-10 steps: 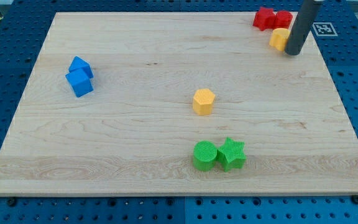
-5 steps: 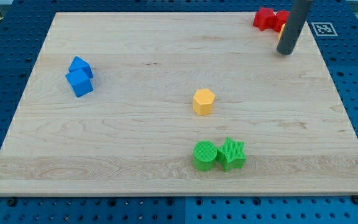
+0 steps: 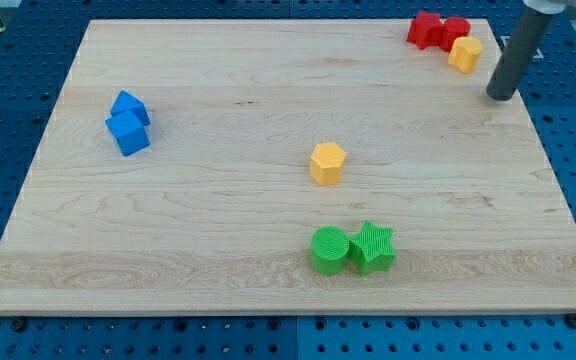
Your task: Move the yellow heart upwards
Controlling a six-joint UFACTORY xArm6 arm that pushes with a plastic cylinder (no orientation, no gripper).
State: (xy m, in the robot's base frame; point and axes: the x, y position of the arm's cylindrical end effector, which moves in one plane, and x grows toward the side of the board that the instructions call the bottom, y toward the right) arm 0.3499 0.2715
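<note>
The yellow heart (image 3: 464, 53) lies near the board's top right corner, touching the lower right of two red blocks (image 3: 439, 30). My tip (image 3: 501, 96) rests on the board below and to the right of the heart, a short gap away, not touching it. The dark rod rises from the tip toward the view's top right.
A yellow hexagon (image 3: 327, 162) sits near the board's middle. A green cylinder (image 3: 330, 249) and a green star (image 3: 373, 247) touch each other near the bottom edge. Two blue blocks (image 3: 127, 122) sit together at the left. The wooden board (image 3: 218, 90) lies on a blue pegboard.
The yellow heart has moved up against the red blocks. My tip first slid left and up against it, then swung away to the right and down, clear of the heart.
</note>
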